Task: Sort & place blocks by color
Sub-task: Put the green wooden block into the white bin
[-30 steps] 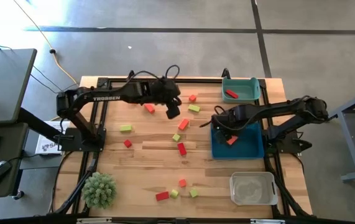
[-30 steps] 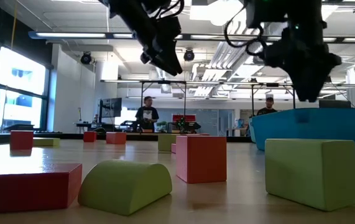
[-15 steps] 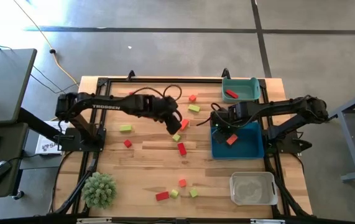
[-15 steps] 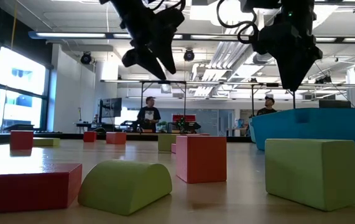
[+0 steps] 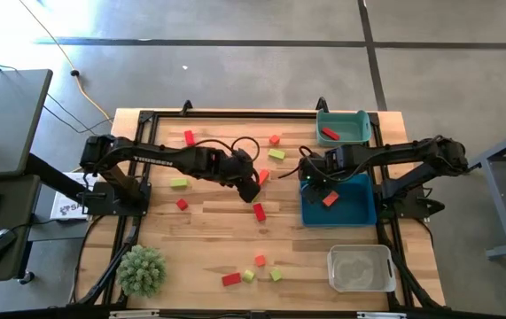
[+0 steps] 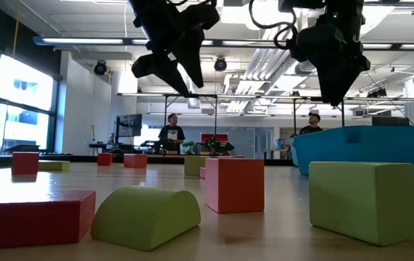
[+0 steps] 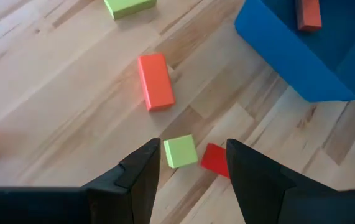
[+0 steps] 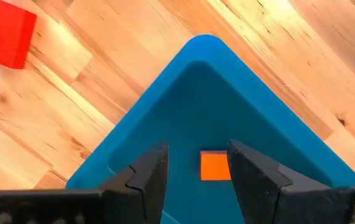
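**Wood, plastic, matt paint**

The table (image 5: 208, 221) is pale wood planks, grain visible, with a smooth, faintly sheened finish. The blocks (image 7: 155, 81) look matt and smooth, painted solid. The blue bin (image 8: 165, 130) is smooth moulded plastic; the clear bin (image 5: 360, 268) is translucent plastic. The end effector fingers (image 7: 141, 180) are dark matt plastic.

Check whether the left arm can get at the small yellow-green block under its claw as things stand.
Probably yes. The left claw hangs open above the yellow-green block, which shows bare between its fingers. A red block lies close beside it and could be nudged on the way down.
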Controlling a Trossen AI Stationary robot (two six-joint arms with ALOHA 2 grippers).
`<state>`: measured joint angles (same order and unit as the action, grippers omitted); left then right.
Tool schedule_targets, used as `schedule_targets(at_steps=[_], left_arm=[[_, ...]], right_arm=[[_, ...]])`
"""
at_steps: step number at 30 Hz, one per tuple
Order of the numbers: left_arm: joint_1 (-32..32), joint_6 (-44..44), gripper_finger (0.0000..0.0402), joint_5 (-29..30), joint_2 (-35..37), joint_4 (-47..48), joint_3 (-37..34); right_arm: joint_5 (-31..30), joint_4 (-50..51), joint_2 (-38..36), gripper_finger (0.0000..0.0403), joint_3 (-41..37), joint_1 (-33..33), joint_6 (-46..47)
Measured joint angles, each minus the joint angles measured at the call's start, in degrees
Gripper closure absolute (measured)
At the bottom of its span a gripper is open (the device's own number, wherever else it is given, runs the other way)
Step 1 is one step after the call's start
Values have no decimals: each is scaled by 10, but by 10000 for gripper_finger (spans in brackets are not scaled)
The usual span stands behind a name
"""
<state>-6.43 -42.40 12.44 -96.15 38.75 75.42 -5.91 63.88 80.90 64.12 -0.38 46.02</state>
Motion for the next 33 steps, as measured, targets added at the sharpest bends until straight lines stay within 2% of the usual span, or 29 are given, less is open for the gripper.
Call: schedule_targets(at_steps=[16, 29, 33], left_arm=[[9, -56, 229, 2, -71, -4, 0], [10, -69, 229, -3, -132, -30, 0], [10, -69, 229, -20, -149, -41, 0]], right_arm=[[-1, -13, 0, 252, 0, 0, -15], [-15, -14, 0, 252, 0, 0, -17], [-16, -17, 0, 252, 0, 0, -25]])
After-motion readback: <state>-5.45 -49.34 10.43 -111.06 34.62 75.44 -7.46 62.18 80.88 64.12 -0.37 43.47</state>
